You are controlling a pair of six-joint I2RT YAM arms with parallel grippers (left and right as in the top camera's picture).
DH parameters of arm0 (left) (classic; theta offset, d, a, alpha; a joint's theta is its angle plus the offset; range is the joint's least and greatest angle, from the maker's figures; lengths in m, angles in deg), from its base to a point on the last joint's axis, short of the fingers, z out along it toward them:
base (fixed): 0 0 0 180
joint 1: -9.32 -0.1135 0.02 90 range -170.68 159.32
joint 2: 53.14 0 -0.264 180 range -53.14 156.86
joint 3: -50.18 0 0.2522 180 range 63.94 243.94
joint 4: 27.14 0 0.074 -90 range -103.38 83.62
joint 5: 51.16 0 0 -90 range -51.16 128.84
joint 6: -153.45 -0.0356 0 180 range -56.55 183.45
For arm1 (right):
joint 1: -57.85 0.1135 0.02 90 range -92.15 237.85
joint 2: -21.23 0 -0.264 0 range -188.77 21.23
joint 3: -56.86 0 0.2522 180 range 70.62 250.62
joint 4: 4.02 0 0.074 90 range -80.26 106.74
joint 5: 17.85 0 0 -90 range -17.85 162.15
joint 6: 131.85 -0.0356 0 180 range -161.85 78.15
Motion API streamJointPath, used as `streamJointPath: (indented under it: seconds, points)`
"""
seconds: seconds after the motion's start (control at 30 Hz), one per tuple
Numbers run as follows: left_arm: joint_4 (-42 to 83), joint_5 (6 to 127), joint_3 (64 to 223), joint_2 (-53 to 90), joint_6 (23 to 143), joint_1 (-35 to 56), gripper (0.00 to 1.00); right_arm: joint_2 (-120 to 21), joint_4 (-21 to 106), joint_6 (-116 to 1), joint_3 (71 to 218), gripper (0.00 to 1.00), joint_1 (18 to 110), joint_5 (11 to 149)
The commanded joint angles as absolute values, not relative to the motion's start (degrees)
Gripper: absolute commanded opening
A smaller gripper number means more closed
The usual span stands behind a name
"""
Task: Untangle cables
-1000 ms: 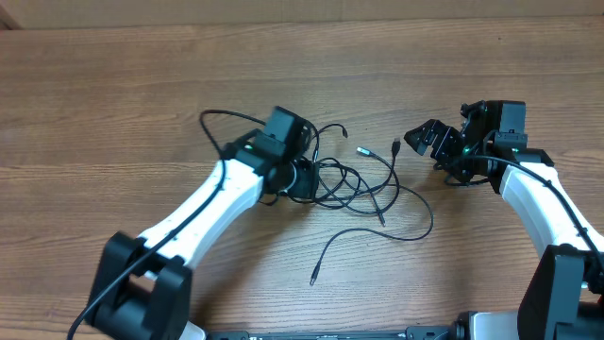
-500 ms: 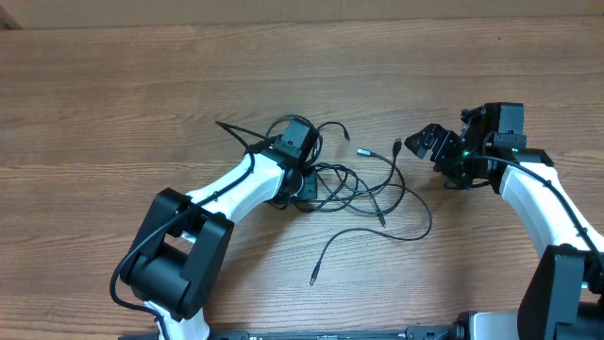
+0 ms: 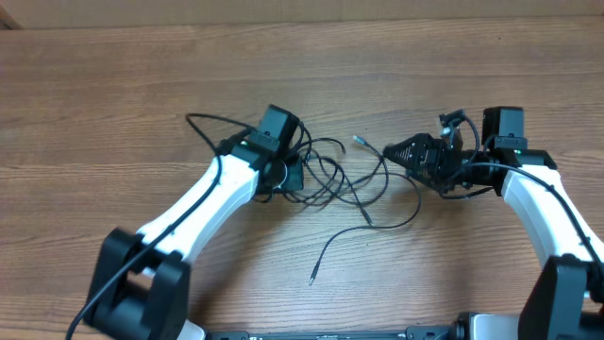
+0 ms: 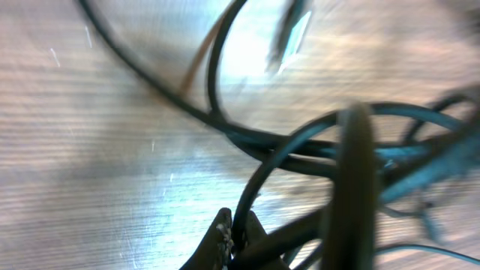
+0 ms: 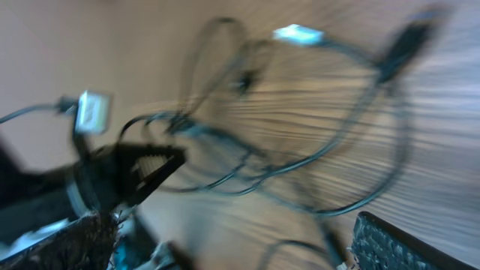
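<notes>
Two grippers over a brown wood-grain table (image 3: 142, 94): left gripper (image 4: 234, 234) clamping the cables (image 3: 330, 175), right gripper (image 3: 401, 151) spread wide.

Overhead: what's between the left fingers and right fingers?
Loose loops of thin black cables and one silver-tipped plug lie on the wooden table between left gripper and right gripper, seen overhead.

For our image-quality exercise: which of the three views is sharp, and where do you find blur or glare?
Overhead: sharp, evenly lit, cables crisp. Left wrist: close cables out of focus, bright glare on the table. Right wrist: heavily smeared in much of the view.
</notes>
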State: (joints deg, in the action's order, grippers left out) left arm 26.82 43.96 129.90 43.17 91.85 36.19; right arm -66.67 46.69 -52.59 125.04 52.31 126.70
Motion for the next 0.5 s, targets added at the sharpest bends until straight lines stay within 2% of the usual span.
streamJointPath:
  seconds: [0.0, 0.13, 0.27, 0.47]
  points:
    - [24.9, 46.2, 130.7, 38.6, 86.1, 36.1, 0.04, -62.4, 44.0, -50.0, 125.5, 0.99, 53.2, 143.1]
    - [23.9, 53.2, 130.7, 38.1, 78.6, 36.1, 0.04, -60.8, 41.1, -46.0, 125.5, 0.99, 57.3, 142.3]
    - [24.7, 58.2, 130.7, 38.1, 70.5, 36.0, 0.04, -60.7, 37.9, -44.3, 125.5, 0.99, 65.5, 122.9]
    - [28.8, 58.4, 130.8, 36.6, 66.2, 35.4, 0.04, -60.7, 35.1, -44.3, 125.5, 0.97, 75.2, 98.7]
